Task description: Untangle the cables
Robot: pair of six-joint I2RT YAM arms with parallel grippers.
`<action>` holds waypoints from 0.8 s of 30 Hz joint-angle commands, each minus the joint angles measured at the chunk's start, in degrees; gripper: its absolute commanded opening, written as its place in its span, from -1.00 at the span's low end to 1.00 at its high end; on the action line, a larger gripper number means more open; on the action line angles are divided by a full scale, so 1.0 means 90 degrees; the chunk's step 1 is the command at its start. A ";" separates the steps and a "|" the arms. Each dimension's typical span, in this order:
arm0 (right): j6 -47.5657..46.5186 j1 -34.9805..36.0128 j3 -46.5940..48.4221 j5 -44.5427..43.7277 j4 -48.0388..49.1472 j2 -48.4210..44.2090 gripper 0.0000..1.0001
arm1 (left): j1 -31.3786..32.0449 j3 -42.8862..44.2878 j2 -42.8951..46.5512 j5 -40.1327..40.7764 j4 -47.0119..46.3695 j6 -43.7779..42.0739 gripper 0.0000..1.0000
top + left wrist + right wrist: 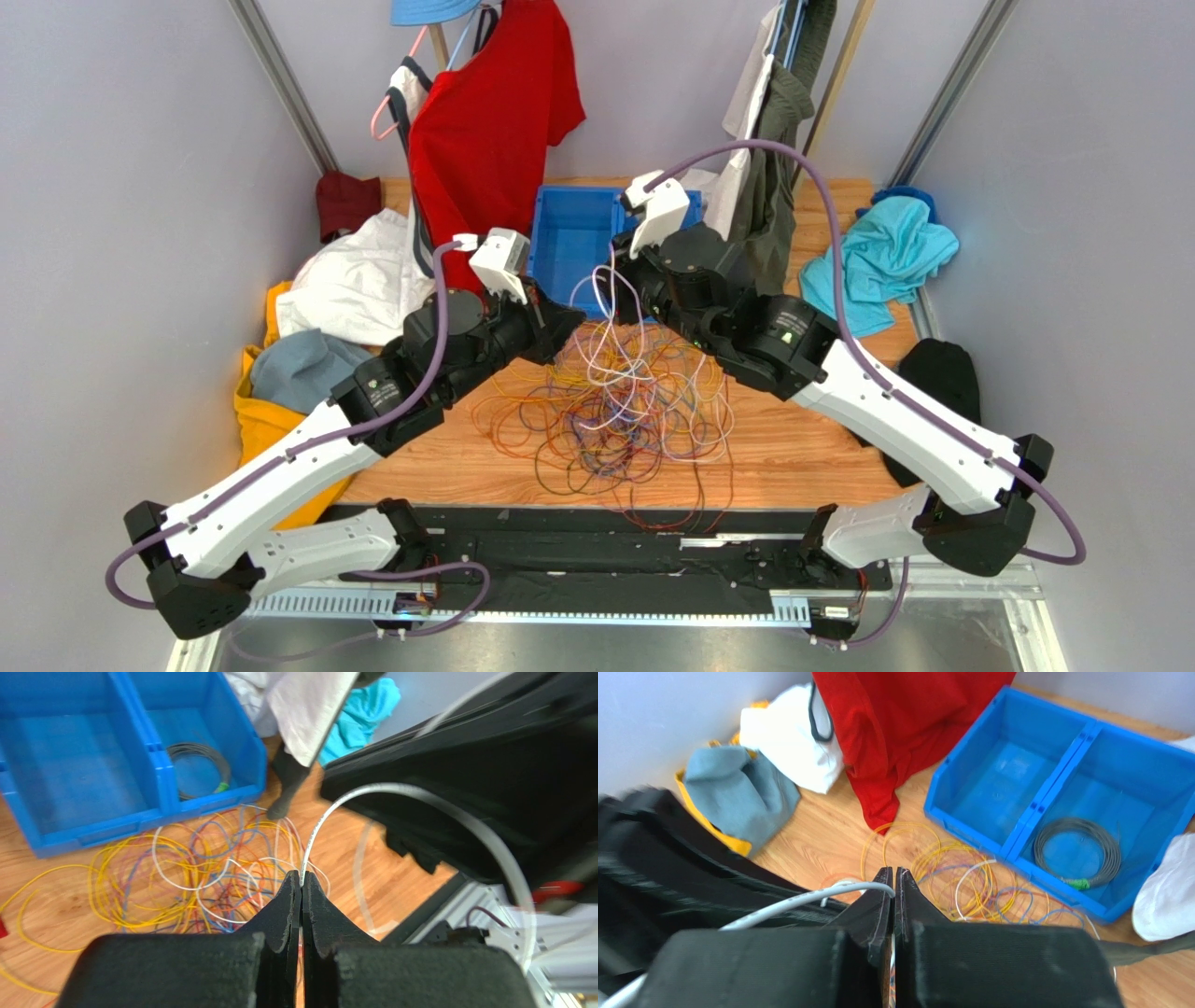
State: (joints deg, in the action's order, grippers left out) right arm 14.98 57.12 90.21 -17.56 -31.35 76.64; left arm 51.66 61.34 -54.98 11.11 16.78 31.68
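Cables [617,406] before bin [568,252], perhaps against it

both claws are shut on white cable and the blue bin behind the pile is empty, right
Not quite. The blue bin is not empty: the right wrist view shows a grey coil lying in one of its two compartments. The rest stands: the left claw and the right claw are both shut on white cable.
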 commanded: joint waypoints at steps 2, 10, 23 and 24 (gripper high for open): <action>0.0073 -0.0058 -0.0346 0.0242 0.0349 -0.0078 -1.00 | 0.0002 -0.0418 0.0229 -0.0951 -0.1099 0.0102 -0.96; 0.0278 -0.0799 0.0297 0.0699 0.0349 0.0711 -1.00 | -0.0075 -0.0325 0.0192 0.0278 -0.1103 -0.0033 -1.00; 0.0923 -0.2606 0.2046 0.1453 0.0767 0.3387 -1.00 | -0.1882 0.2422 -0.3341 -0.0561 -0.0027 0.0424 -1.00; 0.0913 -0.2636 0.2066 0.1463 0.0846 0.3456 -1.00 | -0.1950 0.2481 -0.3470 -0.0561 -0.0057 0.0454 -1.00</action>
State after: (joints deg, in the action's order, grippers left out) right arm 21.19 35.07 105.19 -7.22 -28.53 106.04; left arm 37.15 80.60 -80.95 8.58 15.33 33.30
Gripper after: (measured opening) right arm 0.011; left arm 0.011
